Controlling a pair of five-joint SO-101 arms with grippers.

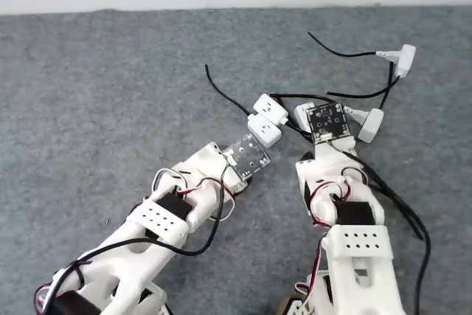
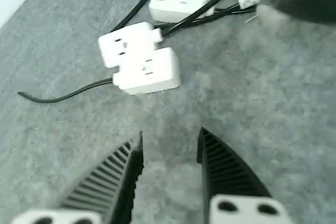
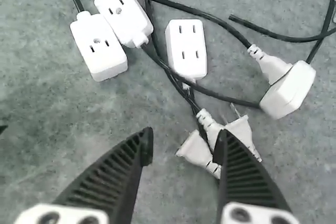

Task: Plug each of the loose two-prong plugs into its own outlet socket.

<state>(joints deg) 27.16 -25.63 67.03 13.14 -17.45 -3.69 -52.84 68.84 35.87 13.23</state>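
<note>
Grippers are both kept with the fingers apart, and nothing is held. The left gripper point(image 2: 170, 135) is placed over bare grey carpet point(image 1: 110, 71). Three outlet sockets point(image 3: 186, 47) are found at about one o'clock from it in the high view, all with empty slots. A white block point(image 3: 287, 88) has one plug against it; whether it is seated cannot be told. Two loose plugs point(image 3: 237, 128) are lying under the right gripper point(image 3: 185, 132). Most of the plugging is judged as not yet done.
</note>
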